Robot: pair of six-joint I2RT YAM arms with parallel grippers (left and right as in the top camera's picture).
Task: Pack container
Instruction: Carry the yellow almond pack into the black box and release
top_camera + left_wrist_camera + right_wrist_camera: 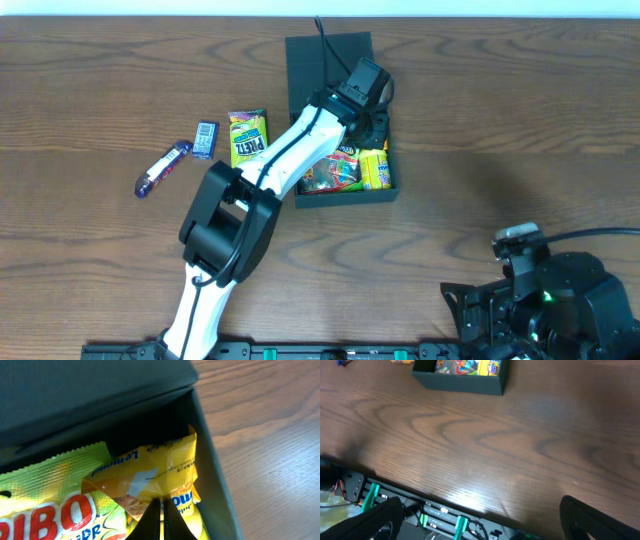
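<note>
The black container (345, 197) stands open at the table's back centre, its flap lid (328, 55) laid back. Several snack packets lie inside. My left gripper (375, 125) reaches into the box's right side. In the left wrist view its jaws (161, 502) are shut on the crimped edge of a yellow lemon snack packet (150, 472), beside a green Haribo packet (55, 500) and close to the box's right wall (215, 485). My right gripper (485, 520) is open and empty at the table's front edge, far from the container (465, 382).
Left of the box lie a yellow-green snack packet (247, 137), a small blue packet (205, 138) and a purple bar (162, 168). The right arm's gripper end sits at the front right. The arms' mounting rail runs along the front edge.
</note>
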